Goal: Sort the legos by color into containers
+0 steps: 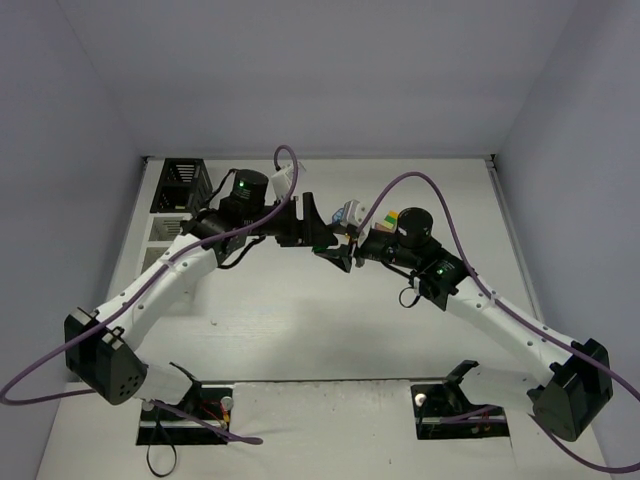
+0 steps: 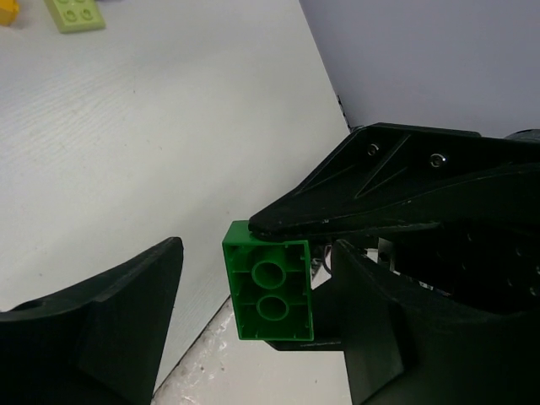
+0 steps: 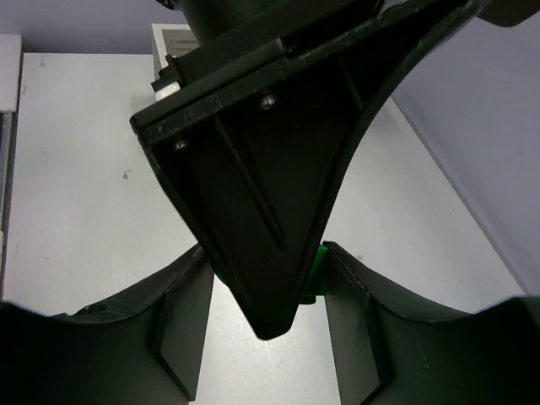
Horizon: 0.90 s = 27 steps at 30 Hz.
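Observation:
A dark green lego [image 2: 270, 291] hangs above the table, underside toward the left wrist camera. My right gripper [image 3: 263, 253] is shut on it; only a green sliver [image 3: 317, 272] shows by its right finger. My left gripper [image 2: 253, 253] is open around the brick, its left finger [image 2: 126, 321] well apart from it and its right finger [image 2: 371, 321] close beside. In the top view the two grippers [image 1: 335, 250] meet mid-table. The containers stand at the far left: a black bin [image 1: 180, 185] and white bins [image 1: 165, 232]. A light green lego [image 2: 74, 13] and a yellow one [image 2: 7, 10] lie on the table.
A few loose legos [image 1: 385, 217] lie just behind the right wrist. Purple cables loop over both arms. Grey walls close the table at the back and on both sides.

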### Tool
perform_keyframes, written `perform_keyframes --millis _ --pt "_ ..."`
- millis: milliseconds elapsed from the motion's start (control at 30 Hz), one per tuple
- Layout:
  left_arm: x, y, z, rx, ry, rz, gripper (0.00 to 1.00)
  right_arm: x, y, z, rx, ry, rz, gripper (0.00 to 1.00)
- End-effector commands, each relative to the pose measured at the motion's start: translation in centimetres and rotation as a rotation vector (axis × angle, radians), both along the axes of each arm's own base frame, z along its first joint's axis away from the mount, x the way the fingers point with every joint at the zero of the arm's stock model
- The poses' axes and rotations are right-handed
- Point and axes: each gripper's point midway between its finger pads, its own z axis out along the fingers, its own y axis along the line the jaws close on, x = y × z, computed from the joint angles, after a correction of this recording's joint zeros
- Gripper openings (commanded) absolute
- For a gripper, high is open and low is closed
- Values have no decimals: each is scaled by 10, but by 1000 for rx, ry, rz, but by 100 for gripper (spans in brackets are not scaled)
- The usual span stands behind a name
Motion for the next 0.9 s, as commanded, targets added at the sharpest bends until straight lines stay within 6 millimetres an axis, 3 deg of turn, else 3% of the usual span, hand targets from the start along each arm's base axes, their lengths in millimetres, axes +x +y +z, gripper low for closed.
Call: perform_keyframes --millis 0,33,200,267,400,600,633,700,800,867 --pt "1 -9 42 -69 -124 -32 60 1 6 38 65 -105 23 13" --pt "2 -9 40 -67 -121 -32 57 1 6 39 63 -108 20 13" --pt "1 -10 41 -67 -124 -35 19 5 5 33 53 -103 3 13" --pt "2 -9 41 -63 -129 -31 11 6 5 31 49 -101 -3 13" --pt "3 -8 36 -44 -124 -26 4 8 2 25 41 -90 -21 17" --pt "5 -8 30 -31 -115 -22 2 11 -2 20 42 -71 -58 55" --pt "5 -7 30 -27 -118 -21 2 11 -2 20 43 -69 -61 67" --pt "6 -6 31 -22 -128 -11 2 11 -6 21 46 -64 -83 81" --pt "8 -3 29 -2 -131 2 2 14 -13 20 50 -59 -129 93" --pt "11 1 26 26 -138 20 2 16 -17 17 47 -55 -156 96"
